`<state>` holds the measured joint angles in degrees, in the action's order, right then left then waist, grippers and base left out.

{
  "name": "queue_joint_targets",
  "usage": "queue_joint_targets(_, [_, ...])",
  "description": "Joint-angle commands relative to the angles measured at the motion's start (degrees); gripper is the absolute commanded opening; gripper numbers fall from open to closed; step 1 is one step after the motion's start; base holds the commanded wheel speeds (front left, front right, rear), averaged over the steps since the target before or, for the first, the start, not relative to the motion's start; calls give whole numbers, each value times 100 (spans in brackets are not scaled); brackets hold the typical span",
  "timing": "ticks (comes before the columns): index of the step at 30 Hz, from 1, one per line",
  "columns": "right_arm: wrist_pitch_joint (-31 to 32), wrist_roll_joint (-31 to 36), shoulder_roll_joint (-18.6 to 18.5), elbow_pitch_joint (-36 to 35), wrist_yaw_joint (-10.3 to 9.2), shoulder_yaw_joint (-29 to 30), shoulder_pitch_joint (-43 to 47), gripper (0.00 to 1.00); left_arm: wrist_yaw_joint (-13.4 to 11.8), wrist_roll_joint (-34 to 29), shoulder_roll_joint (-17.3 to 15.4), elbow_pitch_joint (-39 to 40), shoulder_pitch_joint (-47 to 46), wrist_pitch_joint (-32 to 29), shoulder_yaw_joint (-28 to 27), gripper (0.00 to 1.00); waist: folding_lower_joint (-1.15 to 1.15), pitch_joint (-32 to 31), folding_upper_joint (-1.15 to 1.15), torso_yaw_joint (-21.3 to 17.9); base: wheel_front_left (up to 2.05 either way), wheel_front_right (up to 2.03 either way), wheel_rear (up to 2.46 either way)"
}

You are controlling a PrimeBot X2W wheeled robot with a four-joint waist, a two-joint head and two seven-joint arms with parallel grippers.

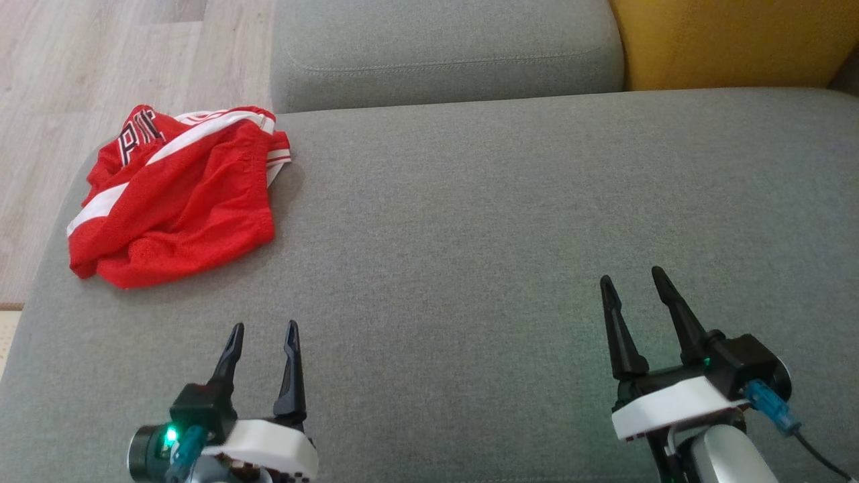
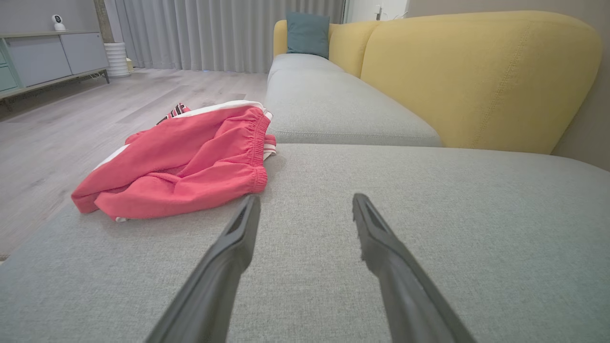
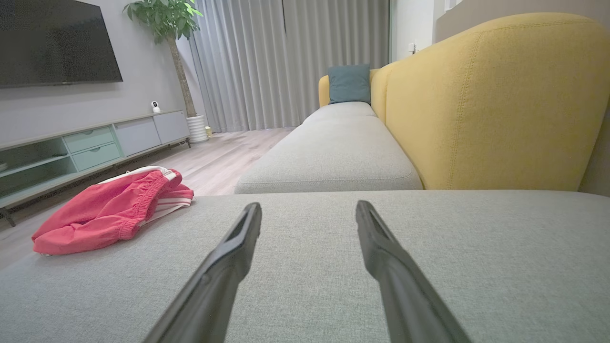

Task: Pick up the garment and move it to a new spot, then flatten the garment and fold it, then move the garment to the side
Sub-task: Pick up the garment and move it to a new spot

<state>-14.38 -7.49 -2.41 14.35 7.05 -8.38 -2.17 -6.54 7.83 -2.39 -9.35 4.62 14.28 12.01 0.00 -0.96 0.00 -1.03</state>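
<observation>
Soft, even indoor light falls on the grey seat [image 1: 503, 221]. The garment [image 1: 137, 137], lying in a heap, throws a faint, blurred shadow just to its right and in front of it. The head view is slightly grainy but saturated. In the wrist views the same red washes to pink. Far behind the garment, pale curtains [image 2: 214, 33] glow with diffuse daylight. To its right, the yellow backrest [image 2: 476, 81] bulges with wide-angle distortion, and the jaws blur nearest the lens.

A grey sofa cushion [image 1: 510, 201] carries one crumpled red garment [image 1: 142, 142] near its far left corner.
</observation>
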Motion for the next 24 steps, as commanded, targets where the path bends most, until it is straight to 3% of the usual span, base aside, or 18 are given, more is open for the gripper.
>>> queue_joint_targets(1, [-62,47,-47,-167,44,-104,-202,100,13,28,-49,178,-196,72,-220,100,0,-2,0,1,0,0,0])
queue_joint_targets(24, [-62,57,-47,-167,44,-83,-202,100,-61,19,-49,220,-174,72,-188,100,0,39,0,32,0,0,0])
